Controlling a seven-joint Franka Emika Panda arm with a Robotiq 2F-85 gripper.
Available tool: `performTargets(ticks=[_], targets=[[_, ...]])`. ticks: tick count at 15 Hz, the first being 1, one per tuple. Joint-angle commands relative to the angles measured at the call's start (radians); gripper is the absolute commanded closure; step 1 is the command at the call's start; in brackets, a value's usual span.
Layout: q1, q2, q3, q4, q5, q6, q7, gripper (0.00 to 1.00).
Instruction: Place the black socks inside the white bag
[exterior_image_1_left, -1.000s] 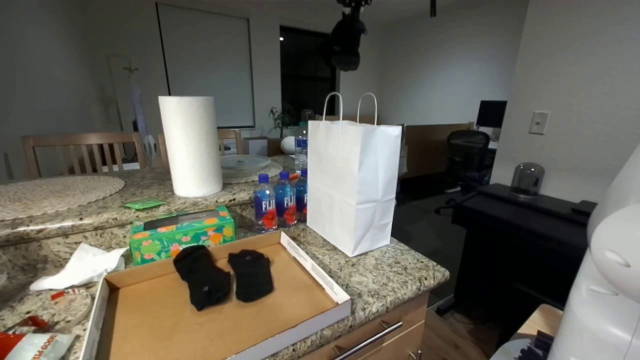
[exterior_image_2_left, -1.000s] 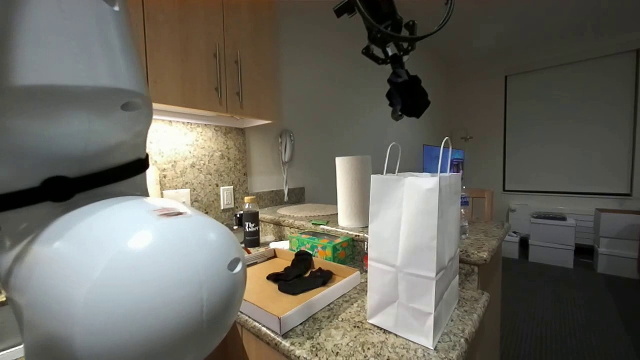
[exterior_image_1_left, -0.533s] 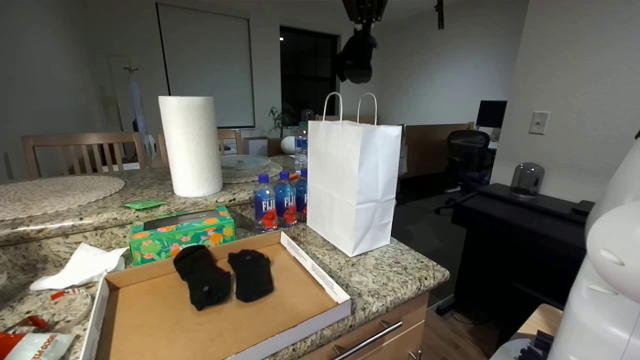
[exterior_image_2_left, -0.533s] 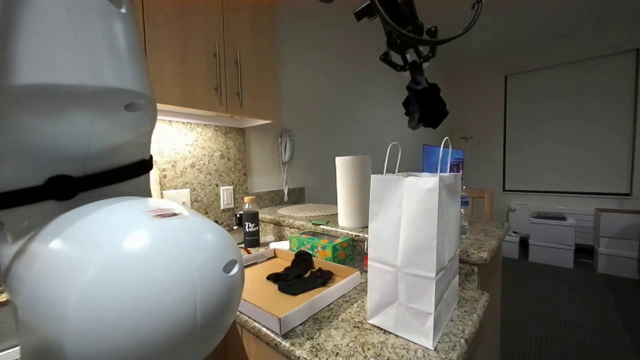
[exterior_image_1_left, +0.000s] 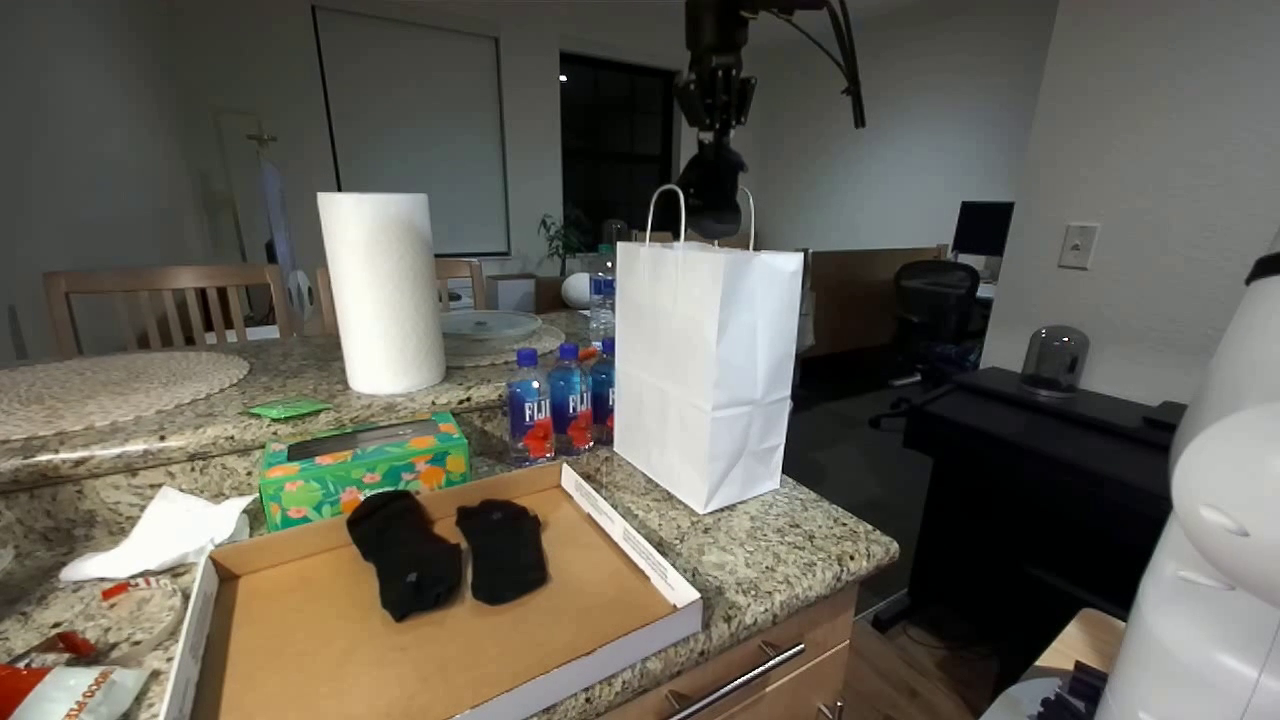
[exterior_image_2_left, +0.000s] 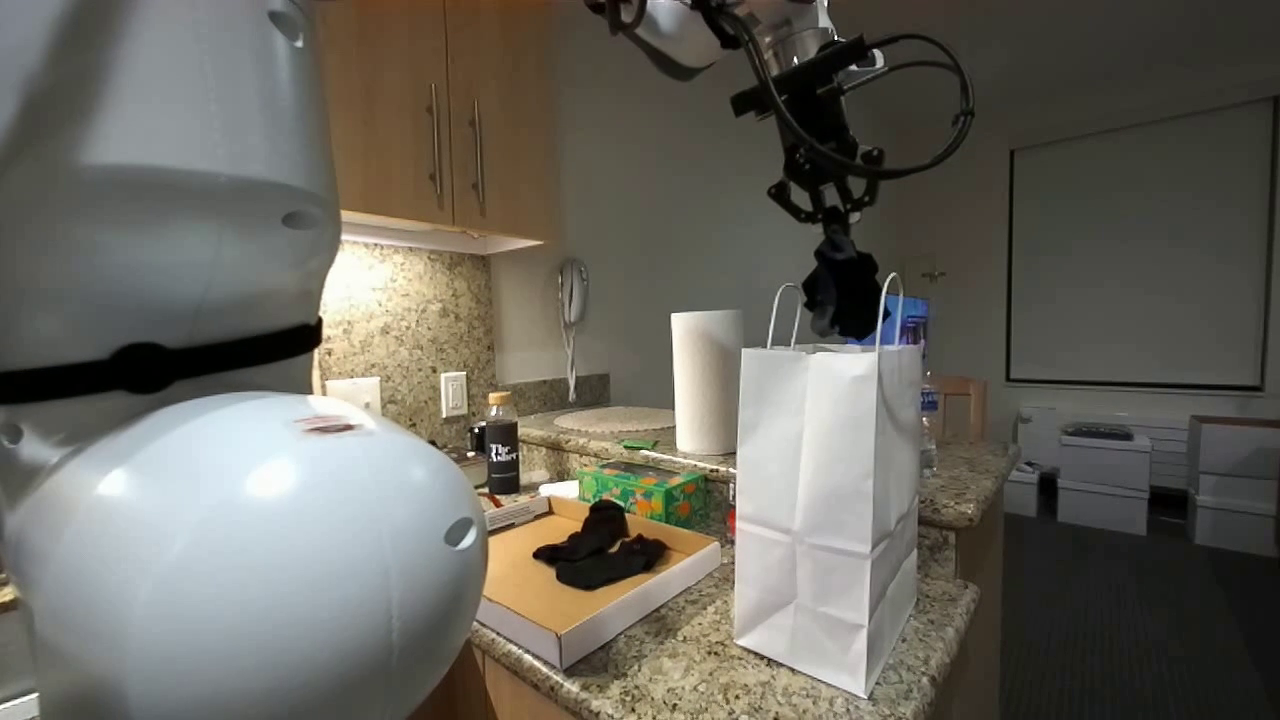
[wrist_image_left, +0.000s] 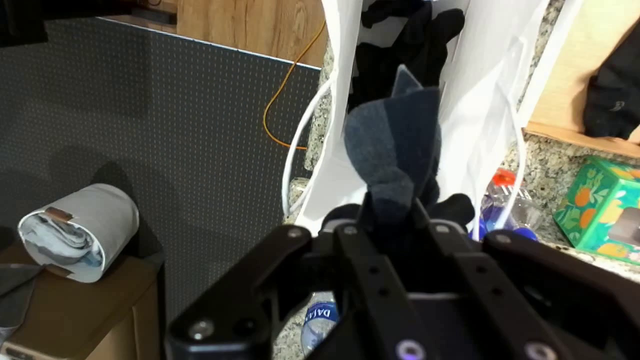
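Well, speckled ctr (exterior_image_1_left: 810, 535) (two-tier) under wht bag (exterior_image_1_left: 708, 370), dim rm (exterior_image_1_left: 920, 150).

- The white bag (exterior_image_2_left: 805, 480) stands upright on the surface (exterior_image_2_left: 680, 640), creased, mouth open, loop handles raised.
- A bunched black sock (exterior_image_2_left: 845, 290) hangs just above that mouth.
- Other black socks (wrist_image_left: 422, 50) lie heaped inside the bag.
- Two more socks (exterior_image_1_left: 503, 555) lie limp, side by side, in a shallow cardboard tray (exterior_image_1_left: 400, 665).
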Motion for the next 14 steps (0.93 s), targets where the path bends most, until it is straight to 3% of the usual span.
performTargets(ticks=[1, 6, 10, 14], targets=[[-0.015, -0.004, 0.011, -0.027, 0.018, -0.023, -0.057, 0.61], [-0.013, 0.009, 0.014, 0.018, 0.035, -0.057, -0.082, 0.29], [0.004, 0.013, 0.039, 0.130, 0.051, -0.093, -0.077, 0.05], [0.058, 0.038, 0.111, 0.219, 0.081, -0.182, -0.086, 0.00]])
